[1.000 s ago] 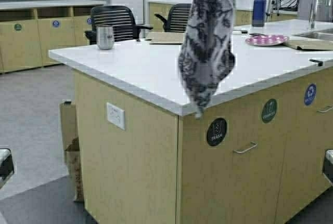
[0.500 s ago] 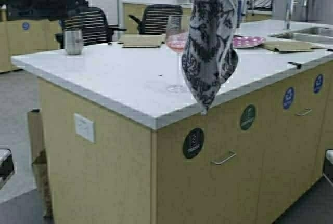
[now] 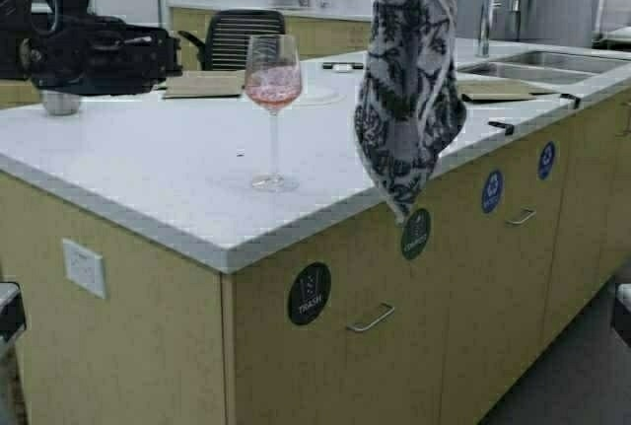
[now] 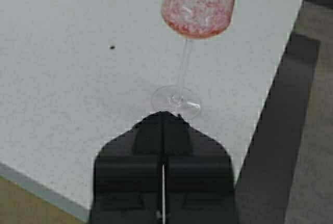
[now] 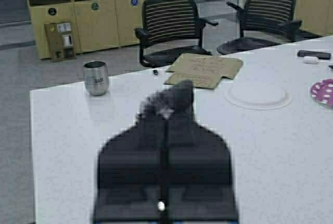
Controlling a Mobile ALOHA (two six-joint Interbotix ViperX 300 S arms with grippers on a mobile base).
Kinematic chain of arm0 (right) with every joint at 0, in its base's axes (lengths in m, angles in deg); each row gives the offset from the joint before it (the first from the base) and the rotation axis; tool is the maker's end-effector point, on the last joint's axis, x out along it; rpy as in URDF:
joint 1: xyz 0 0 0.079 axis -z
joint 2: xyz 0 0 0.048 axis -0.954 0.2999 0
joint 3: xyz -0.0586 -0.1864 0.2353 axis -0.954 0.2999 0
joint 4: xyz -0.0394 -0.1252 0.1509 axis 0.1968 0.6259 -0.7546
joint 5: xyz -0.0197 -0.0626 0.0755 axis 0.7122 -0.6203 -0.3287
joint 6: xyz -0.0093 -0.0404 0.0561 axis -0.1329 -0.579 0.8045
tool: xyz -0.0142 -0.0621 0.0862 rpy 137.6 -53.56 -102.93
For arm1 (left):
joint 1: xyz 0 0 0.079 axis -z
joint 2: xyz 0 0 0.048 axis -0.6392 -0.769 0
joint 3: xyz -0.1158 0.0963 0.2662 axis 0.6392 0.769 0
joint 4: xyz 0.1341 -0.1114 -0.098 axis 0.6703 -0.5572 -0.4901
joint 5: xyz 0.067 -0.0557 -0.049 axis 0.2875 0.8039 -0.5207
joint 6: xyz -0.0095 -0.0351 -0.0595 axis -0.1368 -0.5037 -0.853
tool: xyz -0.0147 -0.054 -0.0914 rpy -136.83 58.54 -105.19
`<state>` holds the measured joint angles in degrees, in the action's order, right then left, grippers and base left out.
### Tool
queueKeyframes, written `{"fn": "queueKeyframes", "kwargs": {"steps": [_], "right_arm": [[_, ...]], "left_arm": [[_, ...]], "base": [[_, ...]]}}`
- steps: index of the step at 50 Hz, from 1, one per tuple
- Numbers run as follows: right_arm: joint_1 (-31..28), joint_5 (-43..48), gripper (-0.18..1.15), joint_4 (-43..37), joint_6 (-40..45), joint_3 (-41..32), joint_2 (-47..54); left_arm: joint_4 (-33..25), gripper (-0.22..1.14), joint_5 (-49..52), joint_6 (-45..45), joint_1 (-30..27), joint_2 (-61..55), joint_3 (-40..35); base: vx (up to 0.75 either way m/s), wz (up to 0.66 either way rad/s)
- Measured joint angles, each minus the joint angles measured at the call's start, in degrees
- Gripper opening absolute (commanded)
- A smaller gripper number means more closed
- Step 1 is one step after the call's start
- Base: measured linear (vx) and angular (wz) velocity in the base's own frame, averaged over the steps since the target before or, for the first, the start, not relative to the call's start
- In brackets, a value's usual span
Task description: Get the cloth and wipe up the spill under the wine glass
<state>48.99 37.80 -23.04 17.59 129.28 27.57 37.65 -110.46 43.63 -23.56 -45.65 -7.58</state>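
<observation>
i see the cloth (image 3: 407, 80) hanging down in the air, long and limp, in front of the counter (image 3: 148, 164) edge. its low tip hangs past the edge, down by a round green sticker (image 3: 415, 235) on the cupboard front. the top of the cloth runs out of the high view, so i can't see there what holds it. in my right wrist view, the right claw (image 5: 165, 110) is closed tight on a bunch of cloth (image 5: 171, 99) at its tips.

the glass (image 3: 273, 109) stands upright on the counter, to the left of the cloth and a bit apart from it. it has pink drink in its bowl. its foot sits flat, near the front edge.

my left claw (image 4: 163, 125) is pressed closed with nothing in it. it hangs above the counter, well to the left of the glass (image 4: 177, 101). in the high view the left arm (image 3: 94, 50) shows dark at the far left, over the counter.

farther back i see a steel mug (image 5: 96, 78), a brown paper sheet (image 5: 204, 70), a white plate (image 5: 257, 95), two black chairs (image 5: 169, 26) and a sink (image 3: 537, 62).
</observation>
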Motion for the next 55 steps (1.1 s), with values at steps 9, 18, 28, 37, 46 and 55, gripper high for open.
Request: {"fn": "queueKeyframes", "kwargs": {"steps": [9, 18, 28, 37, 46, 55], "right_arm": [[-0.09, 0.00, 0.06, -0.09, 0.00, 0.00, 0.00], [-0.09, 0.00, 0.06, -0.09, 0.09, 0.00, 0.00], [0.00, 0.00, 0.06, -0.09, 0.00, 0.00, 0.26], [-0.09, 0.00, 0.06, -0.09, 0.00, 0.00, 1.76], [-0.09, 0.00, 0.06, -0.09, 0.00, 0.00, 4.66], [-0.09, 0.09, 0.06, -0.09, 0.00, 0.00, 6.59]], "left_arm": [[0.00, 0.02, -3.69, 0.88, 0.18, -4.75, -0.35], [0.09, 0.03, -6.59, 1.32, 0.18, -9.05, -1.14], [1.67, 0.09, -7.91, 1.32, 0.09, -15.73, -3.08], [4.22, 0.29, -12.74, 1.41, 0.18, -22.32, -4.92], [8.09, 0.52, -19.78, 1.58, 0.18, -28.48, -7.47], [9.40, 0.85, -24.87, 1.67, 0.18, -34.72, -11.34]], "base": [[0.11, -0.10], [0.11, -0.06], [0.11, -0.02], [0.10, -0.01], [0.08, 0.01], [0.06, 0.02]]}}
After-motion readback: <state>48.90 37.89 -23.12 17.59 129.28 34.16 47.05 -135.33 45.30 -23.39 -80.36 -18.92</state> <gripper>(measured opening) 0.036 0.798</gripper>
